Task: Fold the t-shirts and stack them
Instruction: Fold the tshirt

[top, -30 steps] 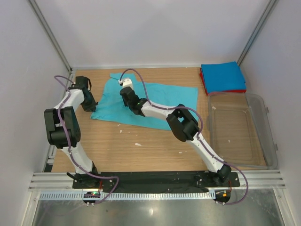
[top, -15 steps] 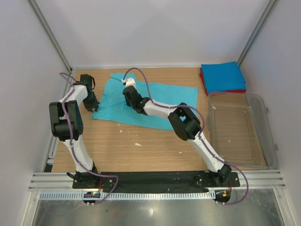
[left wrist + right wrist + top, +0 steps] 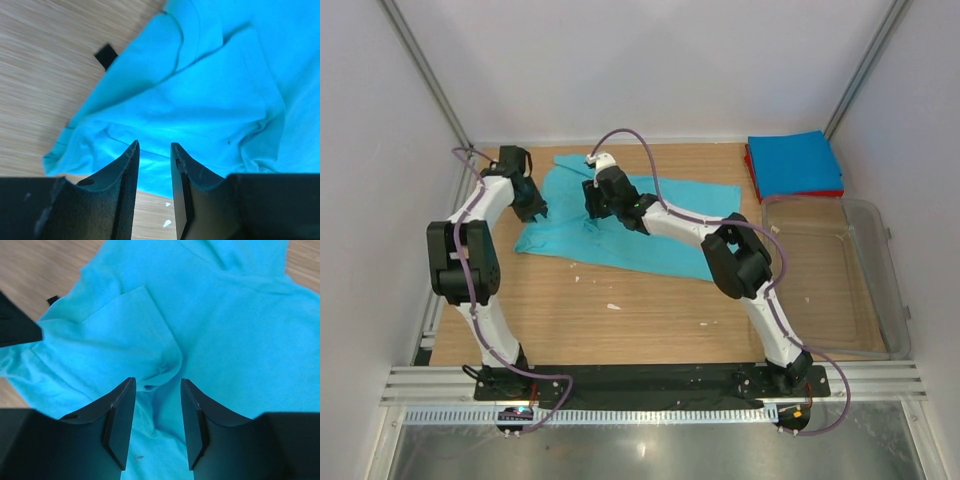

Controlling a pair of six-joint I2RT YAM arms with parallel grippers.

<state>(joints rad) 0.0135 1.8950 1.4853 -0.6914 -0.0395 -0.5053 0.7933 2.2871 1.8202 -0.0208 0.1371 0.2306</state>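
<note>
Top external view shows you the teal t-shirt (image 3: pixel 570 230) lying spread on the counter (image 3: pixel 650 310), long axis left to right. Your left gripper (image 3: pixel 534 205) hangs over its left edge and your right gripper (image 3: pixel 597 200) nearer the middle. Both jaws are apart, holding nothing.

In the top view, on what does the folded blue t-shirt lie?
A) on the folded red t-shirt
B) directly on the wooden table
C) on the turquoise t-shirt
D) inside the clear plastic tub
A: the folded blue t-shirt lies on the folded red t-shirt, whose edge shows along its near side, beyond the clear plastic tub.
</note>
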